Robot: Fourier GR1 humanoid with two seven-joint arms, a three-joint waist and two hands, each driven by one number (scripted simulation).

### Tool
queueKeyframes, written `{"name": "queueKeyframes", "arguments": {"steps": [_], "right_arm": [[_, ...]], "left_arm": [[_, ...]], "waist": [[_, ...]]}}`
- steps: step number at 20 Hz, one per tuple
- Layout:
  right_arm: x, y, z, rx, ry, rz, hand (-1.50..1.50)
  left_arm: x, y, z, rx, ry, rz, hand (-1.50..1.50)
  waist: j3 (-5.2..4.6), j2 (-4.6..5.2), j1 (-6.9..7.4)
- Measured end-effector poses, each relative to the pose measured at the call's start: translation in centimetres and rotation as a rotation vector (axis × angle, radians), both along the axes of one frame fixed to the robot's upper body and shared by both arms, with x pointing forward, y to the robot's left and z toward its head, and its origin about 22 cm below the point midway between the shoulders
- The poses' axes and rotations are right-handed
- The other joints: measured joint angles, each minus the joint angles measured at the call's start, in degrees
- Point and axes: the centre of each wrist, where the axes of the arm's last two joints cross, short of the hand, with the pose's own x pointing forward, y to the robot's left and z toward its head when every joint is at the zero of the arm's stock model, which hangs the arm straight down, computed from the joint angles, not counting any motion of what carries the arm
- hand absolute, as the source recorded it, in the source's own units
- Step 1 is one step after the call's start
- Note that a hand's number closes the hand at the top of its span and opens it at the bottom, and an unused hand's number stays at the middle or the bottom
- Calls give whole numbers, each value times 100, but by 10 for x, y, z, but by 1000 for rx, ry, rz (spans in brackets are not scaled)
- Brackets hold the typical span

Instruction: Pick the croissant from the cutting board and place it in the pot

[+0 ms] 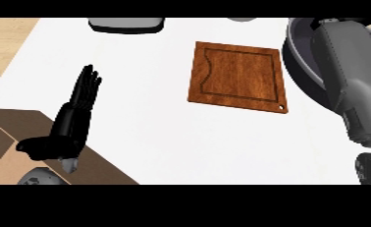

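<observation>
Finding the croissant: cannot tell where; no sight of it on the board, in the pot or on the counter.
Cutting board (236,76): brown wood, flat on the counter, a bit right of the middle of the frame; turned a little; thin groove running round inside its edge; tiny hole in its lower right corner; top bare.
Pot (296,69): dark and round, at the right edge of the frame, just beside the board's right side; only its left rim and a bit of its inside showing; most of it hidden under the right forearm.
Right forearm (340,73): grey, coming up along the right edge of the frame and lying over the pot, up to the upper right.
Right hand: cannot tell; hidden or cut off past the end of the forearm.
Left hand (71,125): black, at the left of the frame, well apart from the board; fingers straight and close together, pointing up; thumb out to the lower left; holding nothing.
Counter (181,137): white, filling most of the frame.
Grey thing (127,24): at the top edge, left of the middle, cut off by the frame.
Brown surface (109,172): in the lower left corner, under the left hand's wrist.
</observation>
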Motion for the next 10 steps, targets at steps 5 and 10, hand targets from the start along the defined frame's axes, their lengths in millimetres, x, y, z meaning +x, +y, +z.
{"name": "queueKeyframes", "arguments": {"steps": [5,10], "right_arm": [[-7,-21,-25,99,13,-12,150],[-18,-47,-54,206,34,-51,150]], "left_arm": [[0,2,-3,3,6,16,0],[-3,2,-1,4,-3,17,0]], "waist": [[7,-23,-71],[4,-32,-85]]}}
